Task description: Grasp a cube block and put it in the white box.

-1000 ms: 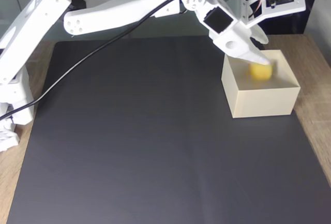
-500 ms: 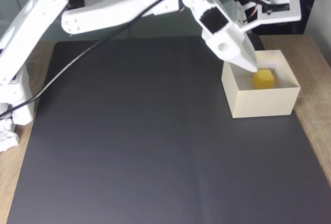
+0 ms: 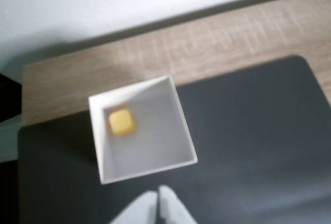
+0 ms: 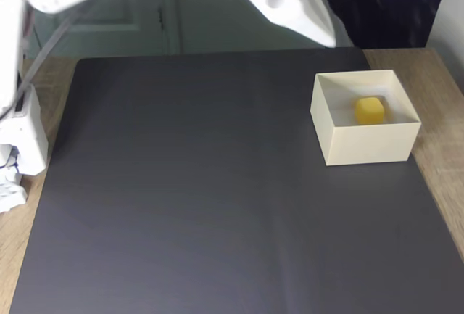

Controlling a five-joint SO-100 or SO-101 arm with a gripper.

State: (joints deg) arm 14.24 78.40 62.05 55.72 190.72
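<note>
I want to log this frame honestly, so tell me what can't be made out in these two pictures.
- The hand, fixed view: motion-blurred, its upper part cut off by the top edge.
- The hand, wrist view: its base is cut off by the bottom edge; the fingertips look closed together.
- The cube block in the white box, wrist view: too soft to read any mark on top.
- White box floor, fixed view: partly hidden by its near wall.

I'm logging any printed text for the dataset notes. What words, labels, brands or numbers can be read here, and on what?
None can be read.
The cube block in the white box: any mark on top is too blurred to read.
The arm, the fingers and the black mat: no visible lettering.
</note>
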